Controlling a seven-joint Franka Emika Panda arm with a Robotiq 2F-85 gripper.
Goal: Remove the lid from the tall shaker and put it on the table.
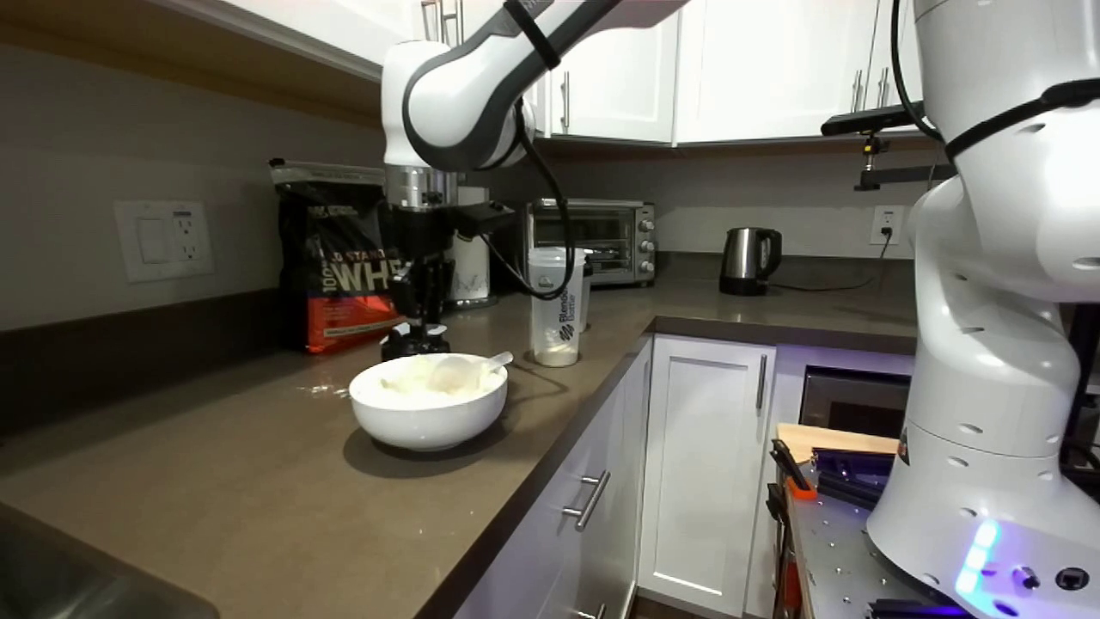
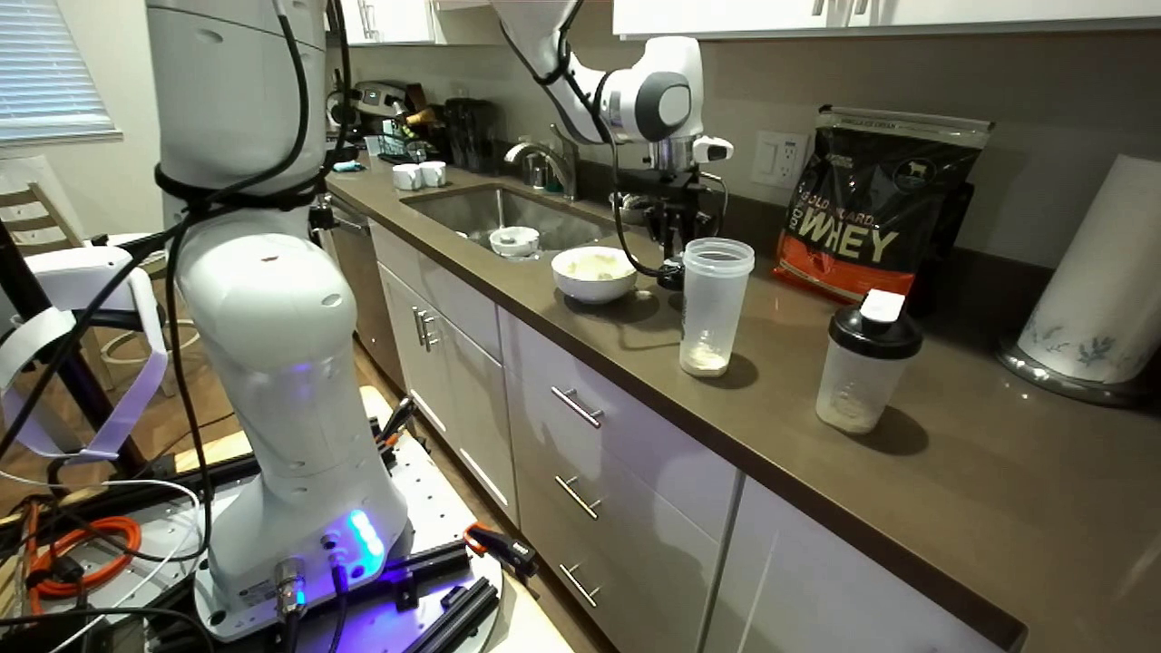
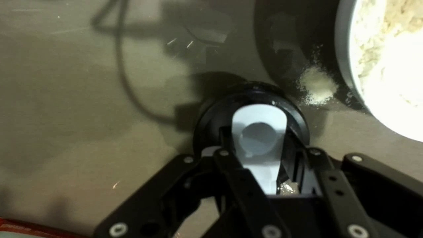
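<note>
The black shaker lid (image 3: pixel 222 114) is being held low beside the white bowl (image 1: pixel 428 421): removal's looking done, release is remaining! It's facing upward, round without a long axis, flip cap (image 3: pixel 259 115) pointing up the wrist view. The pincer (image 3: pixel 257 135) is gripping that cap; whether it's touching the surface (image 1: pixel 284 481) isn't showing clearly. The tall Blender Bottle shaker (image 2: pixel 712 304) is standing uncapped.
</note>
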